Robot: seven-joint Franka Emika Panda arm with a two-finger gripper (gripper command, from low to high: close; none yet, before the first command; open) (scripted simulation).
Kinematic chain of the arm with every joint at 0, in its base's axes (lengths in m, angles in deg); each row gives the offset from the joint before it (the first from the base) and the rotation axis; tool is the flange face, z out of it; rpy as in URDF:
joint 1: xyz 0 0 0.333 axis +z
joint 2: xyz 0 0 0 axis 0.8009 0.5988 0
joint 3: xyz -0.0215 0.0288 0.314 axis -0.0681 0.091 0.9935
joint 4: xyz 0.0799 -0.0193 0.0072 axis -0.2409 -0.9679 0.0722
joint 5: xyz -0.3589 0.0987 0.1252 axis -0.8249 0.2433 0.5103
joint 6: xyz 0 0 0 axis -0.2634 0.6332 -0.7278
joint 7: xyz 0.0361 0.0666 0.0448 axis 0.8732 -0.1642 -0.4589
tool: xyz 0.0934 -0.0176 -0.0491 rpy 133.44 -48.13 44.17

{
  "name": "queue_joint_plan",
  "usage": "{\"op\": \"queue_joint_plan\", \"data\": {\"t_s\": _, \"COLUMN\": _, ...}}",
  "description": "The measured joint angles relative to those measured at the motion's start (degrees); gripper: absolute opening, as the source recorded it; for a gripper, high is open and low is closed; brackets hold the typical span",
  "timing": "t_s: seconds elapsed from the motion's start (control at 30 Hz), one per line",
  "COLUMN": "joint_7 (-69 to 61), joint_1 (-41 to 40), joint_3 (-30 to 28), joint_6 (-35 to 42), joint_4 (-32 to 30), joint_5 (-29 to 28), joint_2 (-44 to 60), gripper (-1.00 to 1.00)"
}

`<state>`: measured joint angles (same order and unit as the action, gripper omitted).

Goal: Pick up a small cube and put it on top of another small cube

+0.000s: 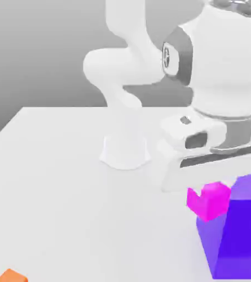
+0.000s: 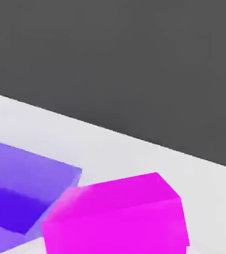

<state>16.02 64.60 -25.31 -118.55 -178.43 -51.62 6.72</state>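
We see the pink cube [image 1: 208, 200] directly under the gripper [image 1: 211, 179], just beside the big purple block [image 1: 242, 231] at the exterior view's right. We cannot tell how the gripper is set. An orange cube [image 1: 10, 276] sits on the tabletop [image 1: 55, 182], near left.

White tabletop [image 1: 50, 182]; plain grey backdrop [image 1: 39, 49] behind.

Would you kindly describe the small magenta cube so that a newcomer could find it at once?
Start at the big purple block on the white table, at the exterior view's right. Pressed against its upper corner, just under the robot's hand, is the magenta cube. It is far smaller than the purple block, and bright pink, unlike the orange cube at the table's near edge.
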Motion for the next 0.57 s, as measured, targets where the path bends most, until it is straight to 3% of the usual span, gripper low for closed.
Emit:
{"op": "queue_joint_plan", "data": {"t_s": 0.1, "joint_7": -3.8, "joint_1": 6.6, "joint_3": 2.9, "joint_6": 7.5, "joint_4": 4.7, "joint_5": 0.2, "joint_2": -2.7, "gripper": -1.0}}
{"op": "queue_joint_plan", "data": {"t_s": 0.2, "joint_7": -4.3, "joint_1": 7.8, "joint_3": 3.0, "joint_6": 4.4, "joint_4": 2.8, "joint_5": -0.5, "joint_2": -1.5, "gripper": -1.0}}
{"op": "queue_joint_plan", "data": {"t_s": 0.23, "joint_7": -4.2, "joint_1": 7.6, "joint_3": 2.9, "joint_6": 2.2, "joint_4": 1.4, "joint_5": -0.8, "joint_2": -0.6, "gripper": 1.0}}
{"op": "queue_joint_plan", "data": {"t_s": 0.43, "joint_7": -4.0, "joint_1": 5.0, "joint_3": 3.4, "joint_6": 1.1, "joint_4": 0.7, "joint_5": -1.2, "joint_2": -0.2, "gripper": 1.0}}
{"op": "queue_joint_plan", "data": {"t_s": 0.57, "joint_7": -4.7, "joint_1": 4.2, "joint_3": 5.8, "joint_6": 7.7, "joint_4": 4.8, "joint_5": -0.4, "joint_2": -2.8, "gripper": 1.0}}
